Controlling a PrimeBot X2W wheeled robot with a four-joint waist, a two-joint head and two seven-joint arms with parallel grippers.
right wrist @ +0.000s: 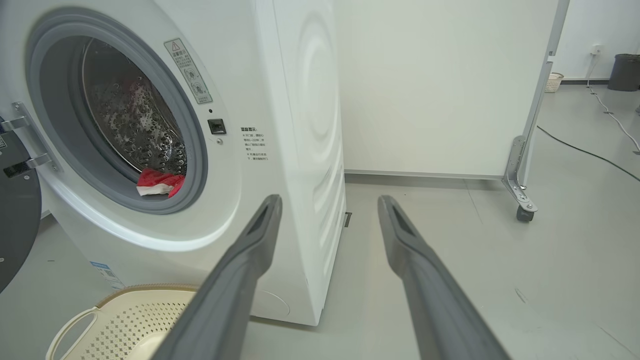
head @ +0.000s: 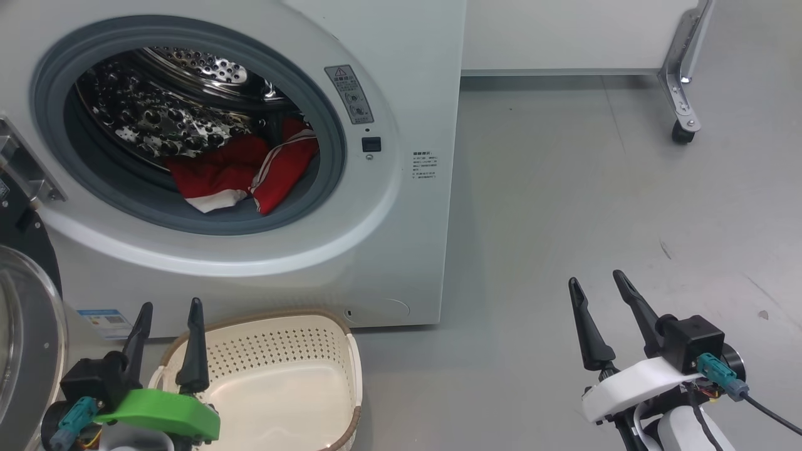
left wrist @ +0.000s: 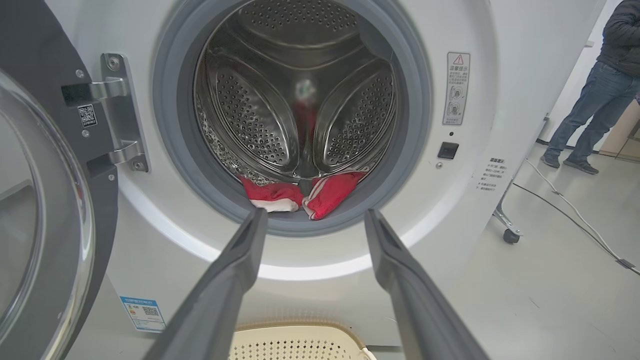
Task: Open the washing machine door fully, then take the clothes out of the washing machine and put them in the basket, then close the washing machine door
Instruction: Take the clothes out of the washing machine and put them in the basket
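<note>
Head view: the washing machine [head: 401,250] takes up the upper left. Its door [head: 28,338] is swung open and shows at 8 o'clock at the picture's edge, a black rim around clear glass. Inside the steel drum [head: 144,119] the red and white clothes [head: 250,172] lie heaped at the bottom, reaching the grey gasket [head: 330,150] at about 5 o'clock of the opening. The cream basket [head: 276,351] stands on the floor [head: 564,188] just in front of the machine, at 6 to 7 o'clock. The left gripper [head: 171,305] is at 7 o'clock, in front of the basket's left rim, its fingers spread wide and holding nothing. The right gripper [head: 596,278] is at 5 o'clock over the floor, well apart from the machine, its fingers also wide and empty.

Left wrist view: the two fingers point at the lower edge of the opening, and the clothes lie just beyond their tips at the drum's mouth, untouched. The door is at 9 o'clock, hung on a metal hinge [left wrist: 117,110]. The basket's rim shows at 6 o'clock. A person [left wrist: 595,100] stands at 2 o'clock, with a cable [left wrist: 565,205] on the floor at 4 o'clock.

Right wrist view: the spread fingers point past the machine's right side. The clothes show at 9 o'clock in the opening and the basket at 7 o'clock. A white panel [right wrist: 430,90] on wheels stands behind, at 1 o'clock.
</note>
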